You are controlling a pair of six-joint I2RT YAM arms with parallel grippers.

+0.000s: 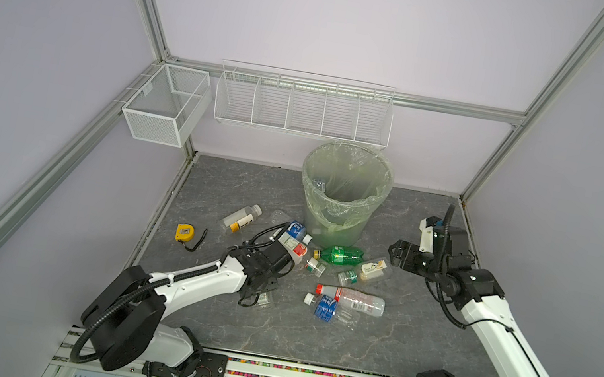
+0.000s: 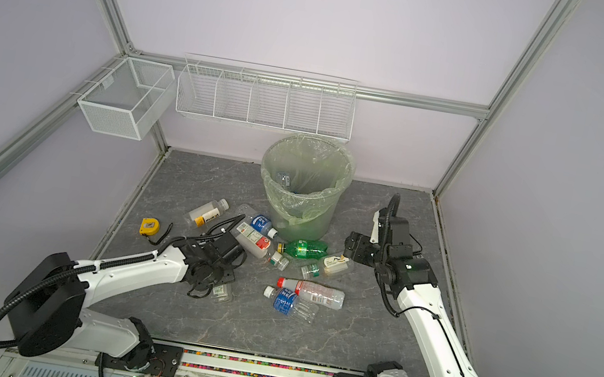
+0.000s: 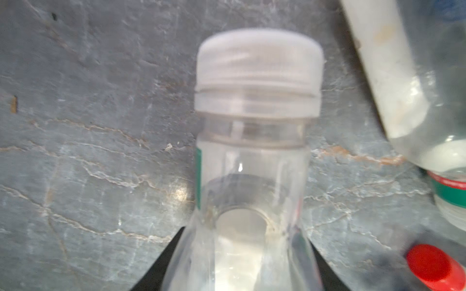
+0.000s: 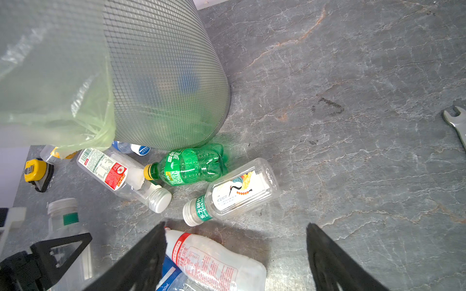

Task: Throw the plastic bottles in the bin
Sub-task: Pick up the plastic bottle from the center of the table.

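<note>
Inside my left gripper point(image 3: 245, 236), a bottle point(image 3: 252, 163) is lying lengthwise along my fingers point(image 3: 158, 274), cap point(image 3: 259, 73) pointing outward. I am squeezing it; my right gripper point(image 4: 236, 224) is gaping.

Left arm point(image 1: 199, 284) stretched forward, wrist turned down — left pincer point(image 1: 259, 294) closed on a clear bottle point(image 3: 252, 156). Right arm point(image 1: 498, 329) extended — right pincer point(image 4: 234, 236) hovers, jaws wide apart.

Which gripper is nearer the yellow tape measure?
Left. The left gripper, closed on a clear bottle, sits near the tape measure; the right gripper hangs across the table, beyond the green bottle.
</note>
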